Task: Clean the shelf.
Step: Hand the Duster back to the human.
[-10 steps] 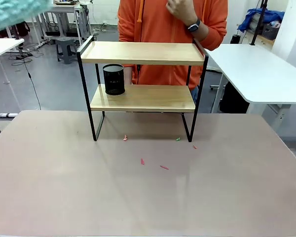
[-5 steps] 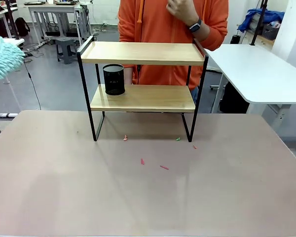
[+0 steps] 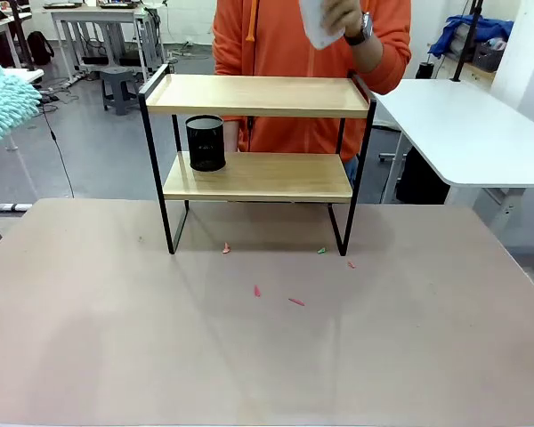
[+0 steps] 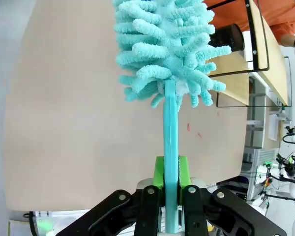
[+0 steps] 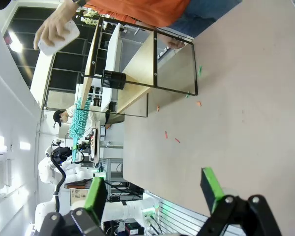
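The shelf (image 3: 258,95) stands at the table's far side, a two-tier rack of light wooden boards in a thin black frame; it also appears at the top right of the left wrist view (image 4: 265,44) and sideways in the right wrist view (image 5: 137,69). A black mesh cup (image 3: 206,142) stands on the lower board's left end. My left gripper (image 4: 170,184) is shut on the handle of a fluffy turquoise duster (image 4: 167,46), whose head shows at the front view's left edge (image 3: 2,102). My right gripper (image 5: 155,189) is open with nothing between its fingers, above the table.
A person in an orange top stands behind the shelf, a hand (image 3: 343,16) raised with a white box-like object (image 3: 316,22). Small red and green scraps (image 3: 294,302) lie on the tan table (image 3: 267,356) in front of the shelf. A white table (image 3: 463,124) stands at the right.
The duster has come down from the front view's top left corner to its left edge. The person's hand now holds up a white object that did not show before.
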`<state>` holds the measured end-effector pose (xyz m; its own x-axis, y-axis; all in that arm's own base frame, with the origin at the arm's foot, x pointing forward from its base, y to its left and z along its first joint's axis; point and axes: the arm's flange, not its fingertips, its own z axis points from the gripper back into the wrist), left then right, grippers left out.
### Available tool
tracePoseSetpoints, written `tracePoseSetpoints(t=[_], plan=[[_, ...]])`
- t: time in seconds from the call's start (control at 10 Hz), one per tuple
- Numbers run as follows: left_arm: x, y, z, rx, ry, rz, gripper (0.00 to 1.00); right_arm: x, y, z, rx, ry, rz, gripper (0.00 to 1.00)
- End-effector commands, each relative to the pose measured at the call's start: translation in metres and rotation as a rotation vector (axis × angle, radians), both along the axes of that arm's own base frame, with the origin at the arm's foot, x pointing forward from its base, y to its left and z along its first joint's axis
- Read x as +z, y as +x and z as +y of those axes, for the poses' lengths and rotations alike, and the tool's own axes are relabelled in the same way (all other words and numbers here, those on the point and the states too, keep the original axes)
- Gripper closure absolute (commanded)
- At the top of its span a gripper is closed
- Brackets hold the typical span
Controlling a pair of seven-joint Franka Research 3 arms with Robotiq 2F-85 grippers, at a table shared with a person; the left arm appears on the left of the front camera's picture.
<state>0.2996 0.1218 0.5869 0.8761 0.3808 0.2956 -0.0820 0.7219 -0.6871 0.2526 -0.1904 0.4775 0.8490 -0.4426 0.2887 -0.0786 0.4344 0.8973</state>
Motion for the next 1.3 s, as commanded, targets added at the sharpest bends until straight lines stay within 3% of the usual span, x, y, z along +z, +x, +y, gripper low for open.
tracePoseSetpoints(t=[0.0, 0.6, 0.7, 1.0, 1.2], plan=[[-0.001, -0.001, -0.003, -0.01, 0.003, -0.002, 0.88, 0.002, 0.002, 0.0, 0.003, 0.004, -0.033, 0.0], [-0.001, -0.001, -0.003, -0.01, 0.003, -0.002, 0.88, 0.002, 0.002, 0.0, 0.003, 0.004, -0.033, 0.0], [0.0, 0.001, -0.003, -0.011, -0.001, 0.0, 0.88, 0.0, 0.0, 0.0, 0.0, 0.0, 0.0, 0.0], [0.078, -0.019, -0.053, -0.47, 0.019, -0.214, 0.88, 0.119, 0.033, 0.059, 0.184, -0.16, -0.151, 0.0], [0.09, -0.041, -0.073, -0.836, -0.023, -0.243, 0.88, 0.132, 0.049, 0.141, 0.355, -0.188, -0.206, 0.0]])
